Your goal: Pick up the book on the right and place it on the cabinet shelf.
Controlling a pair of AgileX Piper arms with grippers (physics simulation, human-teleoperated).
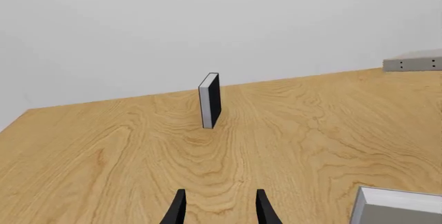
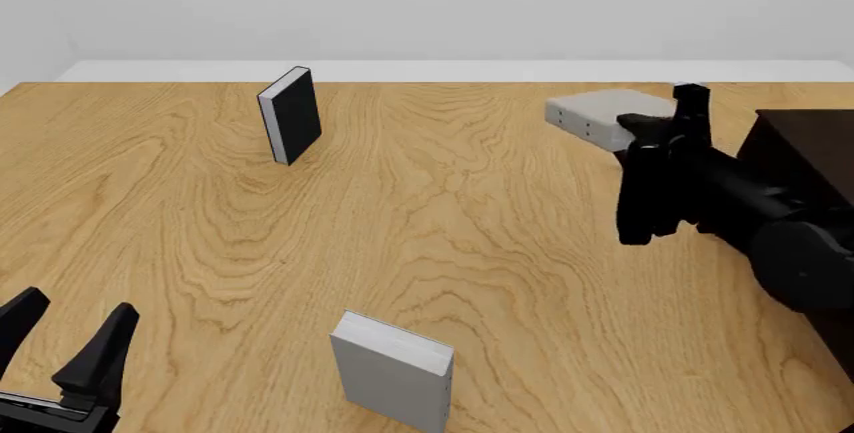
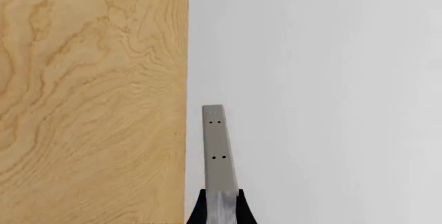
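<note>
L gripper [image 2: 64,338] idles w/ jaws apart near table's [image 2: 507,243] front-left corner. R gripper [image 3: 219,206] clamps the dotted grey book [image 2: 603,116], lifted near back-right edge beside cabinet [image 2: 801,153]. Risk: thin-edge grip, book may swivel or clip cabinet.

Black arms, tapered black pincer [image 2: 64,337] fingers

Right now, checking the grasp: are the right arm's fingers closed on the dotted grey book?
Yes: in the right wrist view both fingers clamp the book at its near end.
</note>
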